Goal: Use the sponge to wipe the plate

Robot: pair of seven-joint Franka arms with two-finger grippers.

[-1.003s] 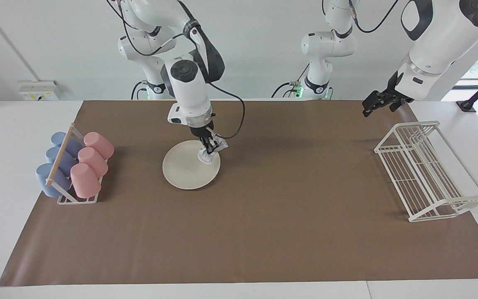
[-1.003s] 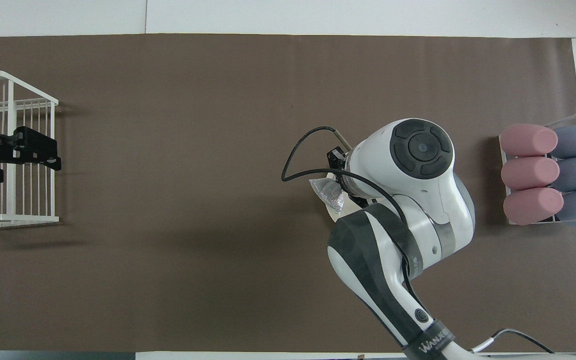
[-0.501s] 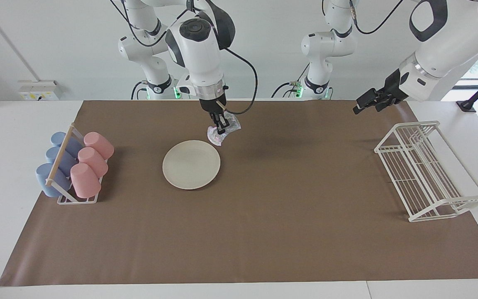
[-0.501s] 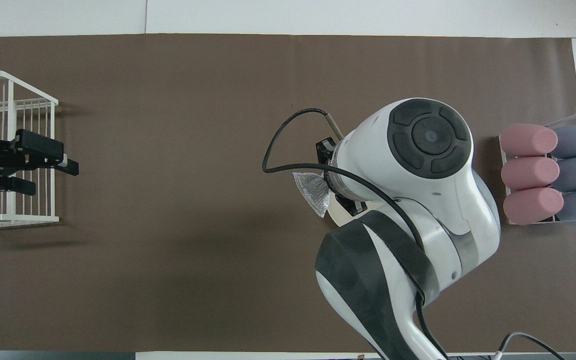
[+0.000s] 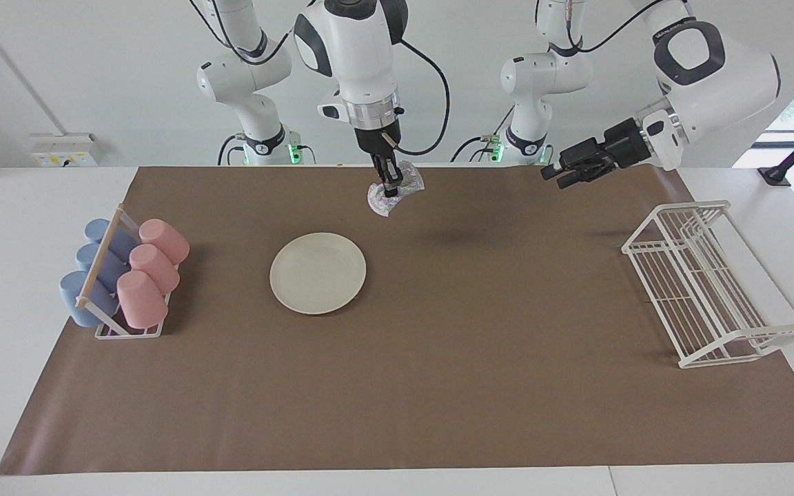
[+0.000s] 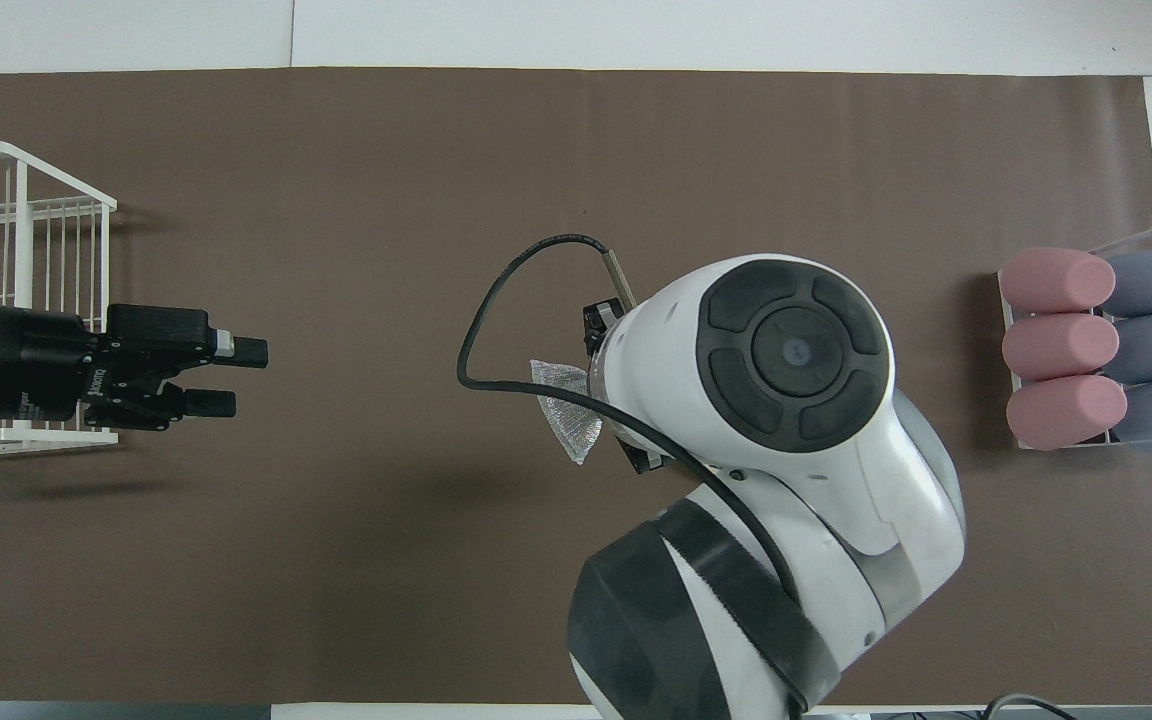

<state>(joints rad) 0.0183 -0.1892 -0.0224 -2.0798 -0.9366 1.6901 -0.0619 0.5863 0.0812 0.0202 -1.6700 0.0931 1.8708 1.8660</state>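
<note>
Brown mat (image 5: 438, 386): right pincer (image 5: 390, 189) grips sponge (image 5: 397, 193) above it.

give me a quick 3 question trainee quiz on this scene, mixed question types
1. True or false: the sponge is resting on the plate.
2. Which gripper holds the sponge? A) left gripper B) right gripper C) neither
3. Fill in: the pink cups and blue cups lie in a rack at the ____ arm's end of the table.

Key:
1. False; it hangs in the air, clear of the plate.
2. B; its jaws are shut on the sponge, while the left gripper's jaws are open, up near the white wire rack.
3. right
</note>
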